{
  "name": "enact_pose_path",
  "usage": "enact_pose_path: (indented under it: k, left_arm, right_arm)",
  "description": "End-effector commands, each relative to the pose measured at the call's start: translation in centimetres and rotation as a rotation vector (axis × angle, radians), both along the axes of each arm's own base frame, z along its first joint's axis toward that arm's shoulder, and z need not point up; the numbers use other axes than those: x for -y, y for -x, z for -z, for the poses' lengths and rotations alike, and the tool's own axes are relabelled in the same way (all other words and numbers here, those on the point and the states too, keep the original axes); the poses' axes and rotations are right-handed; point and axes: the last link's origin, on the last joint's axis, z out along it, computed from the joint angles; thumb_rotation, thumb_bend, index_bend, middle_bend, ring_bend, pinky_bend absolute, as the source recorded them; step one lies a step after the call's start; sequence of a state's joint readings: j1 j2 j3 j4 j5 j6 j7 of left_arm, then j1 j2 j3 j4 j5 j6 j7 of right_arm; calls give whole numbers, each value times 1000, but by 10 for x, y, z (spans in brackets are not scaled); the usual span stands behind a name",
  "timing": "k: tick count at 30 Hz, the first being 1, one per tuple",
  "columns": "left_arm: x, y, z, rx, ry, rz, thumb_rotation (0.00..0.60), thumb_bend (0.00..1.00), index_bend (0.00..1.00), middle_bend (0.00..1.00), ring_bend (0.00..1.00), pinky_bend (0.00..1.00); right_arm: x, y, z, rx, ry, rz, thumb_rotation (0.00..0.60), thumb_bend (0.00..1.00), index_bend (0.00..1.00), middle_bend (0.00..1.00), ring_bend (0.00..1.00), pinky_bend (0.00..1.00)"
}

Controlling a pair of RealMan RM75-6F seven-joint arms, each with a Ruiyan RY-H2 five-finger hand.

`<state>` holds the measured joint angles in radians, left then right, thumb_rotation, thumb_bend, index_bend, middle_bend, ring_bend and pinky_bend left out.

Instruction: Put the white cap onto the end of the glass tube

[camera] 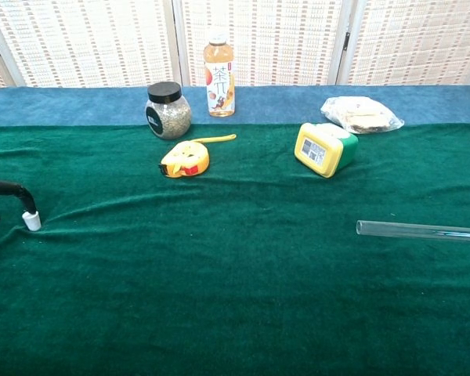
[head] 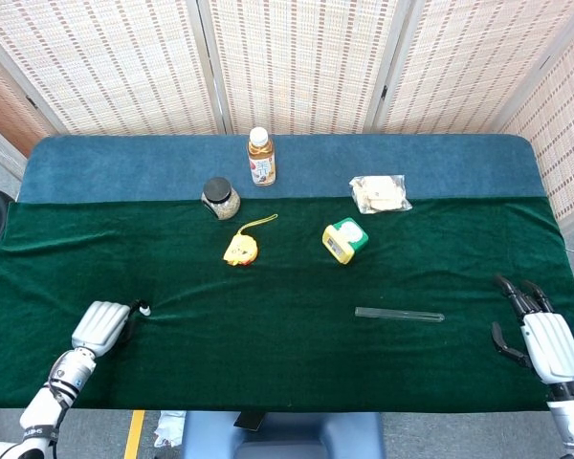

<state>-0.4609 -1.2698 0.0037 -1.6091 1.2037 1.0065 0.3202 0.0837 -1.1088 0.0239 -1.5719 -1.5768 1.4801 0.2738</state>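
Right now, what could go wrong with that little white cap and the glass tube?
The white cap stands on the cloth with only a fingertip of the left hand on top of it, so it might tip or slip away. The glass tube is round and lies loose far across the table, so a nudge from the right hand might roll it.

Backdrop: woven cane screen panels (head: pixel 297 57) in pale frames; folded around the table
Table: dark green cloth (head: pixel 287 363) in front; blue cloth strip (head: pixel 124 163) behind
Floor: grey; yellow line (head: pixel 134 435)
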Motion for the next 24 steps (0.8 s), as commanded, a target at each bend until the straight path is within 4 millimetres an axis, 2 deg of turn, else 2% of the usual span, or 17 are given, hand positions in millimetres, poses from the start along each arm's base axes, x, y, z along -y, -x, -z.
enact_pose_path:
  k: [1, 9, 11, 13, 16, 24]
  left_arm:
    - [-1, 0, -1, 1, -7, 3, 600, 734, 340, 987, 861, 804]
    - [-5, -8, -9, 36, -62, 35, 600, 711, 339, 987, 856, 804]
    - [-8, -9, -9, 35, -71, 50, 600, 636, 339, 986, 856, 804]
    - [-12, -10, -7, 37, -75, 62, 600, 503, 342, 986, 856, 804]
    - [-17, -10, -2, 35, -78, 77, 600, 401, 386, 986, 857, 804]
    - [-26, -5, 9, 16, -76, 72, 600, 378, 454, 987, 864, 804]
  right_arm:
    - [0, 0, -1, 0, 2, -1, 600, 608, 65, 213, 245, 75]
    - [-2, 0, -2, 0, 8, 2, 600, 607, 64, 213, 245, 74]
    - [-2, 0, -1, -1, 6, 0, 600, 607, 64, 213, 245, 74]
    - [-2, -1, -1, 0, 5, -2, 600, 607, 64, 213, 245, 74]
    - [-2, 0, -1, 2, 5, -1, 600, 607, 65, 213, 245, 74]
    - [-3, 3, -2, 2, 7, 10, 600, 608, 64, 213, 245, 75]
